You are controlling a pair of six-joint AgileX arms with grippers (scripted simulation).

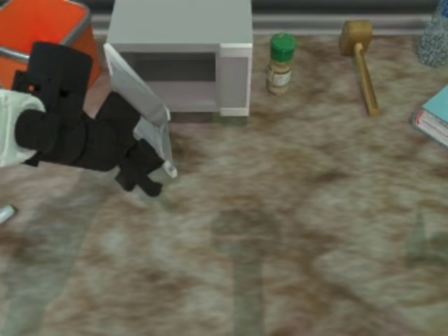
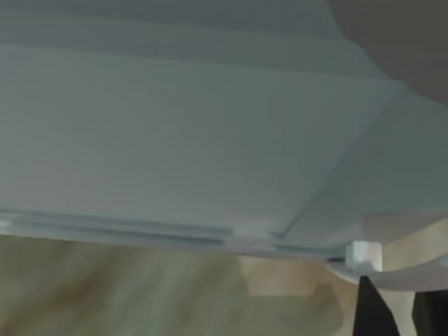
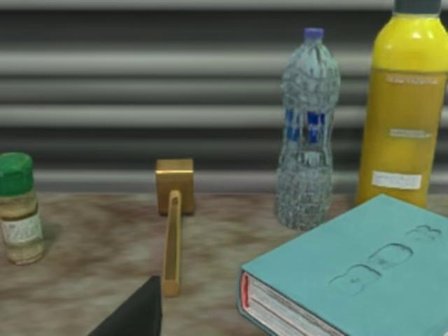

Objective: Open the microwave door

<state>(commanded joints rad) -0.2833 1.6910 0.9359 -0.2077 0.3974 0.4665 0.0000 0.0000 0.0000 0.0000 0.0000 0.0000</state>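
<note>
gripping the microwave door [image 1: 140, 87] by its free near edge, we clamp our left gripper [image 1: 162, 170] on the handle [image 1: 168, 168]. we judge this rigid, light panel swings easily from the microwave [image 1: 183, 42]; we cannot tell our right gripper's state.

— Where do your cameras sit?

— One hangs above the brown mottled worktop [image 1: 280, 231], looking down at a slant. My left wrist camera is pressed close against the white-framed microwave door [image 2: 175, 133], filling its view.

— And the right?

— Low, facing level toward the ribbed grey back wall [image 3: 140, 84], farther off. It shares with the top view the green-capped spice jar [image 3: 17, 208], golden wooden mallet [image 3: 173, 217] and teal hardcover book [image 3: 350, 280].
</note>
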